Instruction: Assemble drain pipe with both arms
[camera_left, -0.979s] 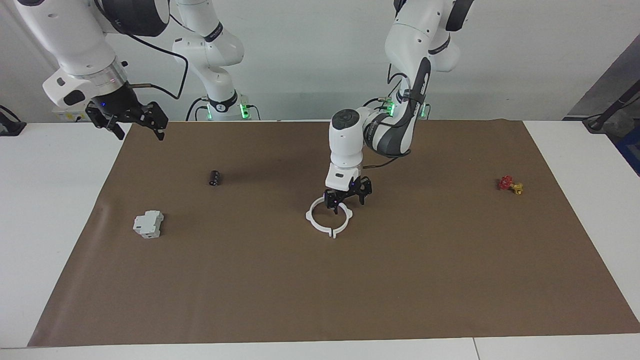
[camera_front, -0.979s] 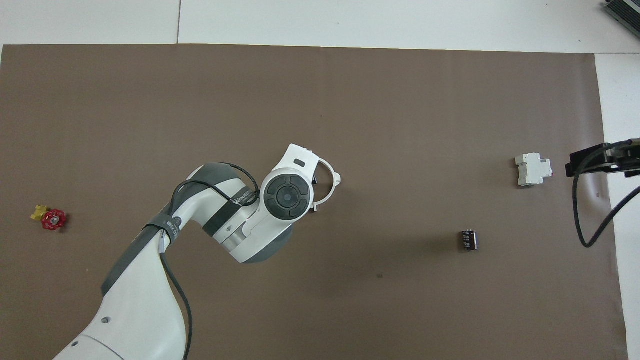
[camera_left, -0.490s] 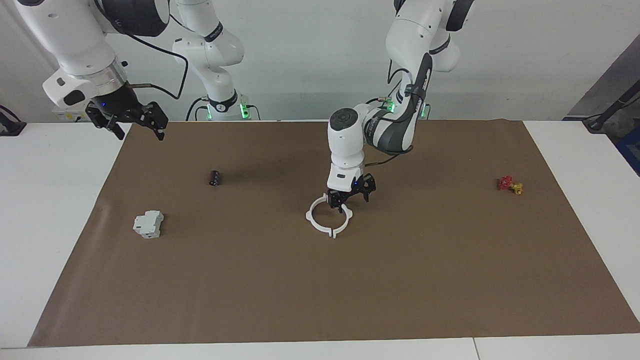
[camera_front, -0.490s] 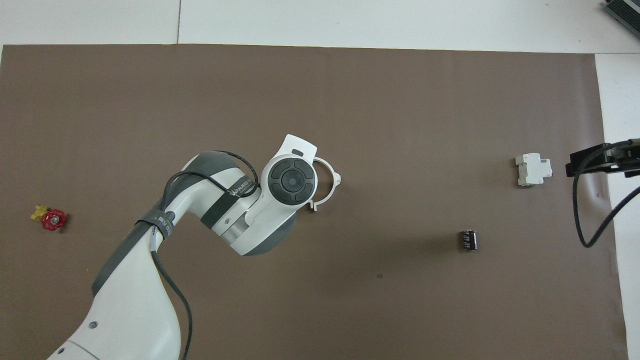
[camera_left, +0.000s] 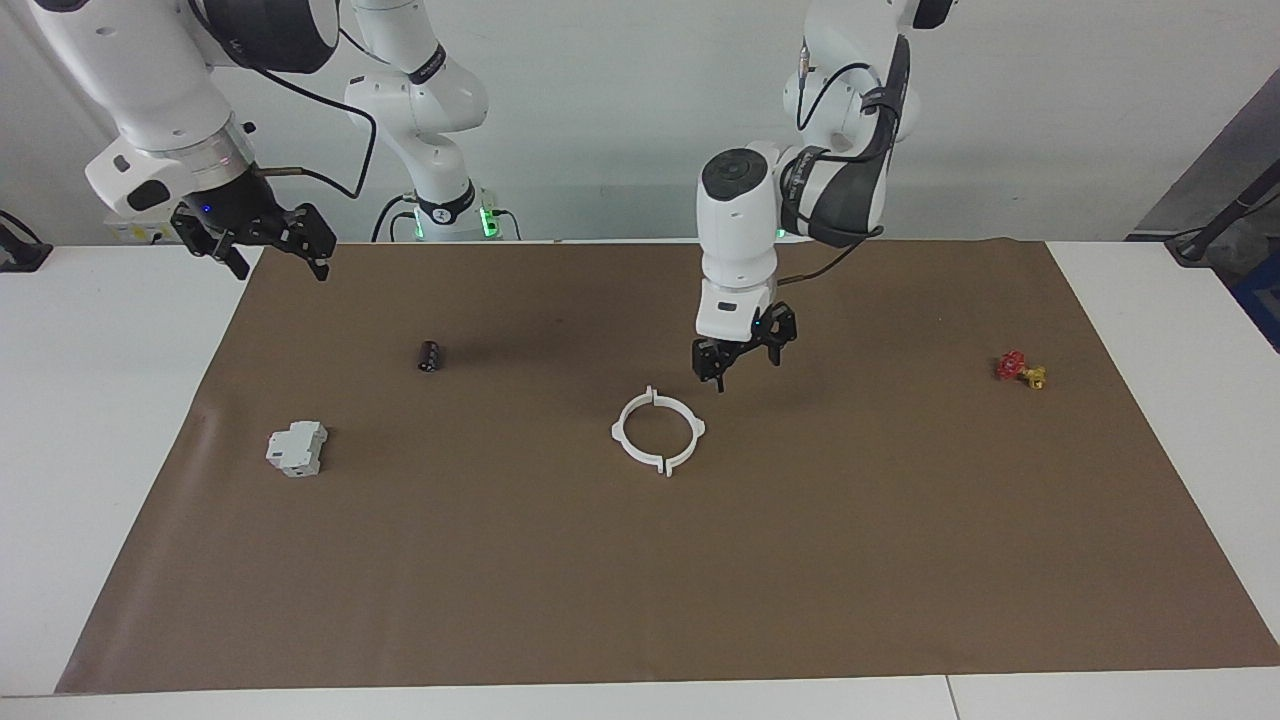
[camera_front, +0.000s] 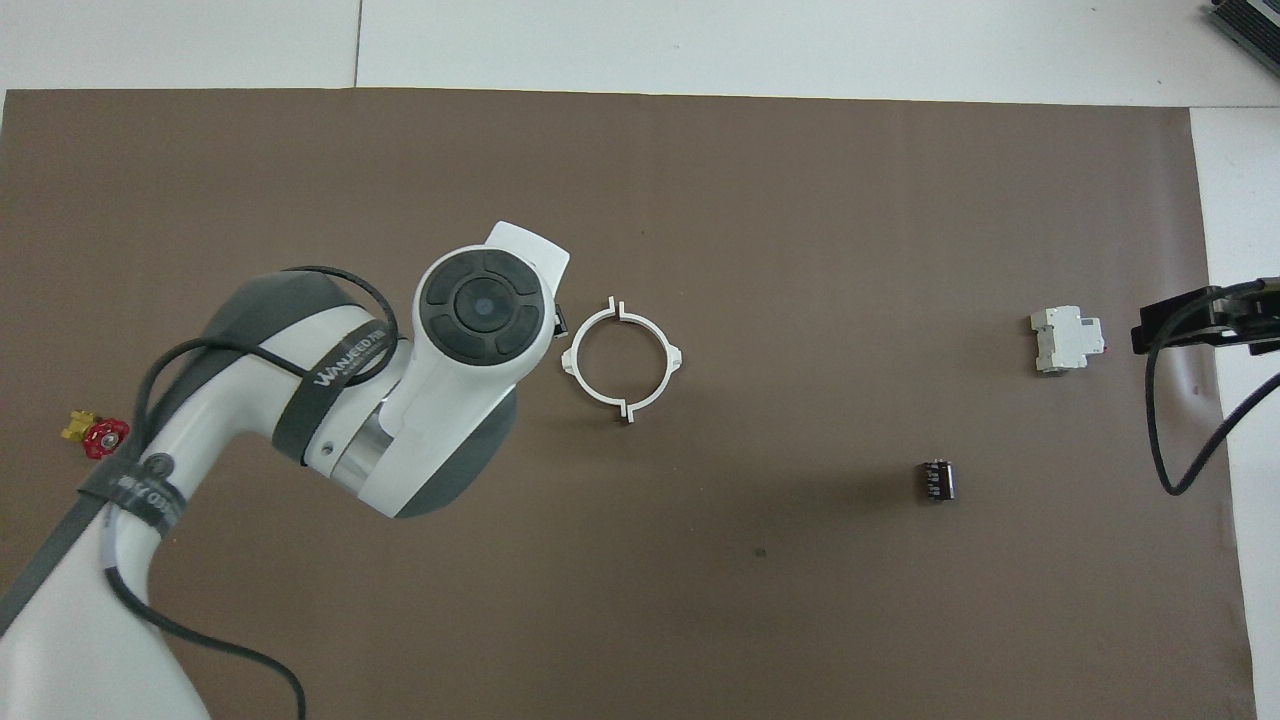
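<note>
The drain pipe (camera_left: 616, 433) lies flat in the middle of the brown mat as one closed white ring (camera_front: 676, 355), its two half arcs meeting at small end tabs. My left gripper (camera_left: 740, 366) hangs open and empty above the mat, beside the ring toward the left arm's end, clear of it. In the overhead view the left wrist (camera_front: 485, 305) covers that gripper. My right gripper (camera_left: 265, 247) waits, open and empty, raised over the mat's edge at the right arm's end, and its black tip (camera_front: 1200, 320) shows at the overhead view's edge.
A grey-white boxy block (camera_left: 296, 447) (camera_front: 1066, 339) and a small black cylinder (camera_left: 429, 355) (camera_front: 936, 479) lie toward the right arm's end. A red and yellow valve piece (camera_left: 1020, 370) (camera_front: 100, 436) lies toward the left arm's end. The brown mat (camera_left: 640, 580) covers the table's middle.
My left gripper has risen from the ring's rim and drawn back toward the left arm's end. The ring stays in place. The right arm has not moved.
</note>
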